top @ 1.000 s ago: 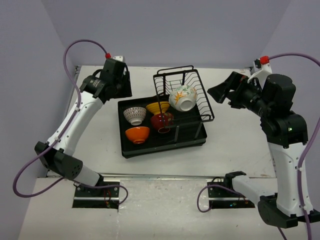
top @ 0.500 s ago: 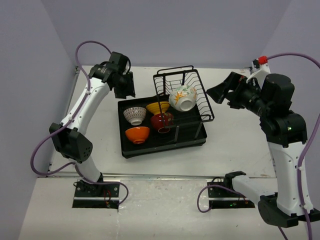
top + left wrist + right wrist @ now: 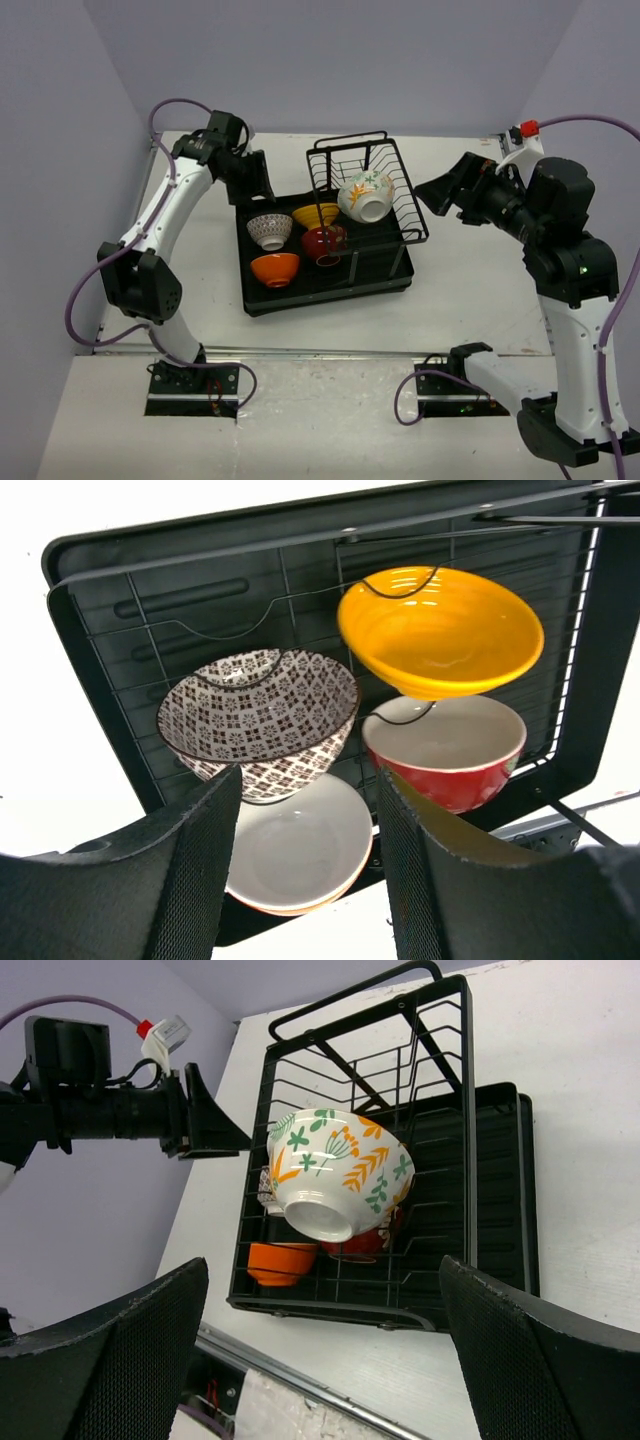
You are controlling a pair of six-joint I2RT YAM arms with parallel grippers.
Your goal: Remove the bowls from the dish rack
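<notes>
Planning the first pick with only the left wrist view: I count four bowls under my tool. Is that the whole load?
Observer: No. A fifth, the floral bowl, lies tipped on its side in the wire basket of the dish rack.
Operator: Where is the right arm?
Observer: The right tool hangs open in the air to the right of the basket, holding nothing.
Operator: And where is my own tool over the rack?
Observer: From above, the left tool is open over the rack's far-left corner, just short of the patterned bowl.
</notes>
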